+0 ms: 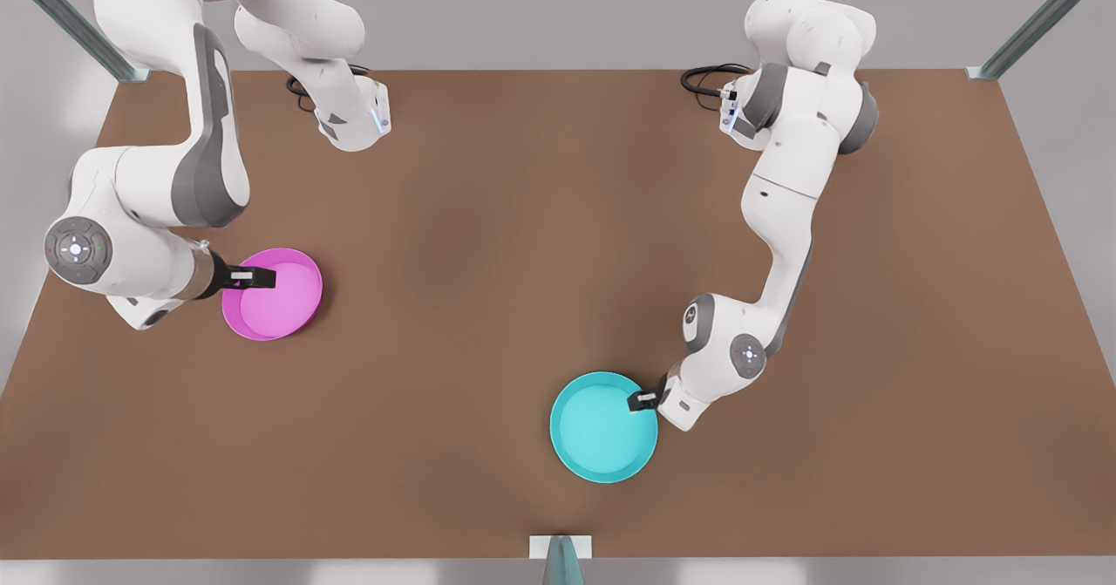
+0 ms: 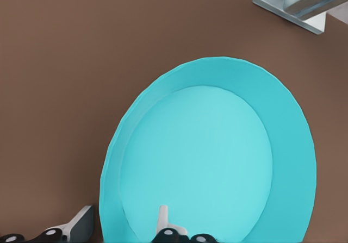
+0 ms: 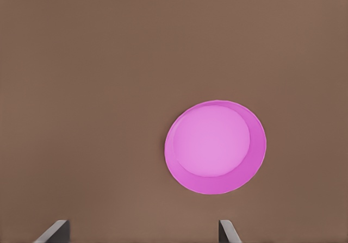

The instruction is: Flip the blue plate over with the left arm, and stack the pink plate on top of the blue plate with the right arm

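The blue plate (image 1: 602,428) lies rim up on the brown table near the front edge. My left gripper (image 1: 643,400) is at the plate's rim on the front view's right. In the left wrist view this gripper (image 2: 122,216) is open, with one finger outside the blue plate (image 2: 217,156) and one finger inside it, straddling the rim. The pink plate (image 1: 277,297) lies rim up at the front view's left. My right gripper (image 1: 253,278) hangs well above it. It is open (image 3: 141,229) with nothing between its fingers, and the pink plate (image 3: 216,147) lies far below.
A metal frame post (image 1: 560,554) stands at the table's front edge, close to the blue plate, and the same post (image 2: 296,4) is in the left wrist view. Black cables (image 1: 706,78) lie by the arm bases at the back. Bare brown table (image 1: 488,245) lies between the plates.
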{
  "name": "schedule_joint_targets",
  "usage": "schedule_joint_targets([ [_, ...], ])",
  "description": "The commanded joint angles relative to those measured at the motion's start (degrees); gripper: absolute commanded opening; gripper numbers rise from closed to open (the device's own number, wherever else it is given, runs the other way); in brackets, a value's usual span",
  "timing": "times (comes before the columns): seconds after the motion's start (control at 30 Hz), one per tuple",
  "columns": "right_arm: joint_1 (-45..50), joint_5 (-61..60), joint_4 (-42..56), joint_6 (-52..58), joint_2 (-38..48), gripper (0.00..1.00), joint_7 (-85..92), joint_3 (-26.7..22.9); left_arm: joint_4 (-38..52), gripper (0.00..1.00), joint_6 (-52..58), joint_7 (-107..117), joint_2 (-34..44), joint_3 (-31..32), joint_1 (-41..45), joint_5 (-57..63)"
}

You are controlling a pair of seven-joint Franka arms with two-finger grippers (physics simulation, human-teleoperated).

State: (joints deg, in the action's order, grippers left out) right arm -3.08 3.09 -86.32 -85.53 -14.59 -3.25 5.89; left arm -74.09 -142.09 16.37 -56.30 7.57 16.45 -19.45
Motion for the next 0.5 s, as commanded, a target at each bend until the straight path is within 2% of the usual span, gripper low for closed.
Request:
schedule_joint_targets([
  [0.0, 0.0, 0.0, 0.0, 0.0, 0.0, 1.0, 0.0, 0.0, 0.1, 0.34, 0.0, -0.1, -0.2, 0.0, 0.1, 0.2],
  [0.03, 0.1, 0.0, 0.0, 0.2, 0.0, 1.0, 0.0, 0.0, 0.0, 0.32, -1.1, -0.1, -0.6, -0.1, 0.1, 0.3],
  [0.07, 0.3, 0.0, -0.2, 0.3, 0.0, 1.0, -0.1, 0.0, 0.0, 0.22, -1.2, 0.1, -0.7, -0.1, 0.5, 0.3],
  [0.47, -0.5, -0.1, 0.3, 0.5, 0.4, 1.0, -0.3, -0.7, -0.1, 0.21, -0.7, 0.2, 0.4, -0.3, 1.0, 4.1],
])
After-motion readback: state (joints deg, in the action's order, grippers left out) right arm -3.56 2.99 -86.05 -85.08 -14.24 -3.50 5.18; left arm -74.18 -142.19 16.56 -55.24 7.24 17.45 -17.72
